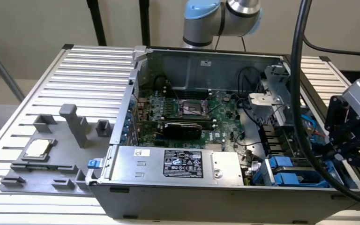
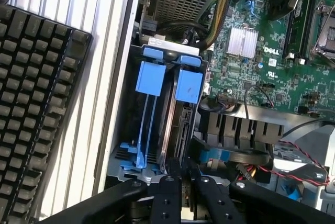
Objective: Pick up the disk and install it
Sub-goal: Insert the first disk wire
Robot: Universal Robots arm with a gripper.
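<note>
- One tool, jaws narrow, at the near end of the disk.
- I see the disk standing on edge in the drive bay, beside a blue carrier.
- Motherboard lies just beside the bay; keyboard rests on the tabletop.

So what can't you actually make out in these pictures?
Wrist view: the disk stands edge-on in its bay, so its label is hidden.
Wrist view: whether the gripper holds it; their meeting point is dark.
Exterior view: a black cable crosses the bay; print on the silver box is too small.
</note>
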